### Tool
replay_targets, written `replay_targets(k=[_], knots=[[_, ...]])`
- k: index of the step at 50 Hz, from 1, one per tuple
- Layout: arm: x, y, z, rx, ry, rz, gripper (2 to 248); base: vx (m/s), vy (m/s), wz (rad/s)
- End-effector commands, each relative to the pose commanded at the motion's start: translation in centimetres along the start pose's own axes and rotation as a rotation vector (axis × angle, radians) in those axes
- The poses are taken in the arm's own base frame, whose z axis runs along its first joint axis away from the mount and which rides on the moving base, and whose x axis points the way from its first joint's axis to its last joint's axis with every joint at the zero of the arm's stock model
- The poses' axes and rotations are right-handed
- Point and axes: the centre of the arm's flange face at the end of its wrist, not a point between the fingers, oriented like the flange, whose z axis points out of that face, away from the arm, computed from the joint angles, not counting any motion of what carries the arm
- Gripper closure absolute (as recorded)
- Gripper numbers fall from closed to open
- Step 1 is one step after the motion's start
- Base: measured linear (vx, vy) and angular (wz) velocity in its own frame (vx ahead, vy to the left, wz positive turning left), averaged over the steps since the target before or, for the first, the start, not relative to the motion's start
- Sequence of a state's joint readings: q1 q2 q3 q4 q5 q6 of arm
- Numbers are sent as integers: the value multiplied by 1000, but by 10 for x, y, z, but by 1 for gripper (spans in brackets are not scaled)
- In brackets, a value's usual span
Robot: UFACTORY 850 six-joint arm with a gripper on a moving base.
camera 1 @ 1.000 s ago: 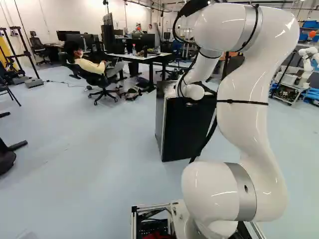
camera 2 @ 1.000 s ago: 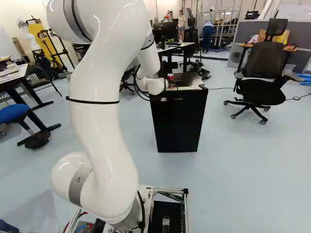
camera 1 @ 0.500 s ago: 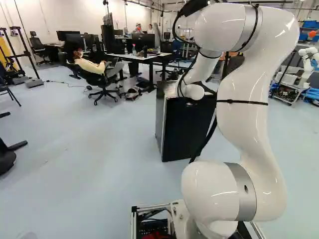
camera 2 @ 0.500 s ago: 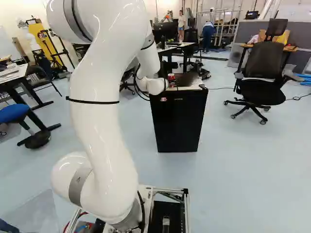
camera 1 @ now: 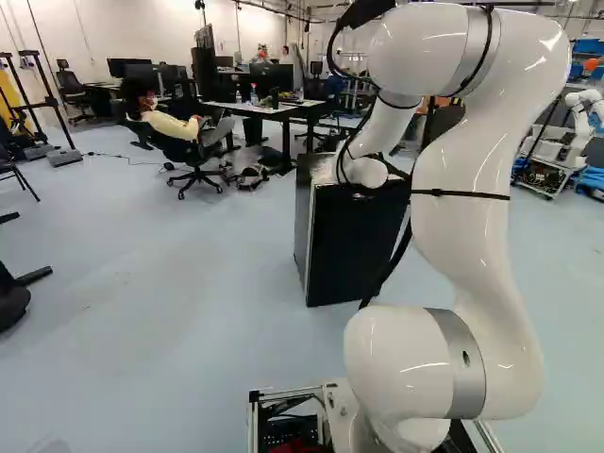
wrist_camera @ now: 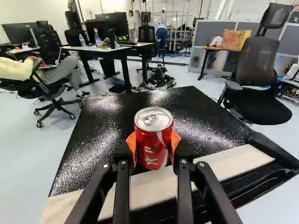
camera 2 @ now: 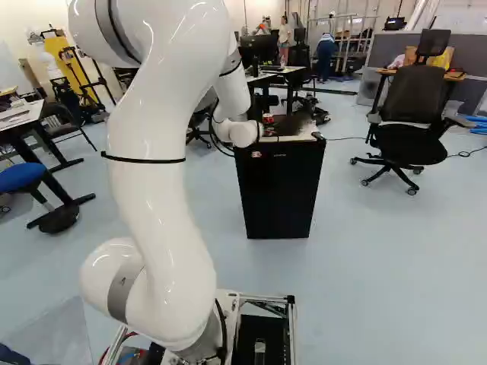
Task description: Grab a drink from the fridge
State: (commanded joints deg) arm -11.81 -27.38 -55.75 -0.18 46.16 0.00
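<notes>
Squeeze the red can (wrist_camera: 153, 142) evenly in the pincer (wrist_camera: 153, 148), gripping both sides over the near part of the fridge top (wrist_camera: 96, 142), then raise slowly, straight and upright, before withdrawing toward the near side.

The room is flooded with bright light, and the glossy white curved robot arm (camera 1: 462, 222) is streaked with glare! White shine is scattered (quite a sparkle) over the black pebbled-surface fridge top (wrist_camera: 103, 140) in the wrist view.
</notes>
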Motion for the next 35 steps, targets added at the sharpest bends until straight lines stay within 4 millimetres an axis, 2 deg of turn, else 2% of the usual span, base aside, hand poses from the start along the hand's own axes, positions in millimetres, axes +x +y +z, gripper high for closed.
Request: replay_targets(k=[21, 35], knots=[[23, 0, -8, 0, 39, 0, 157, 0, 0, 0], [23, 0, -9, 0, 39, 0, 157, 0, 0, 0]])
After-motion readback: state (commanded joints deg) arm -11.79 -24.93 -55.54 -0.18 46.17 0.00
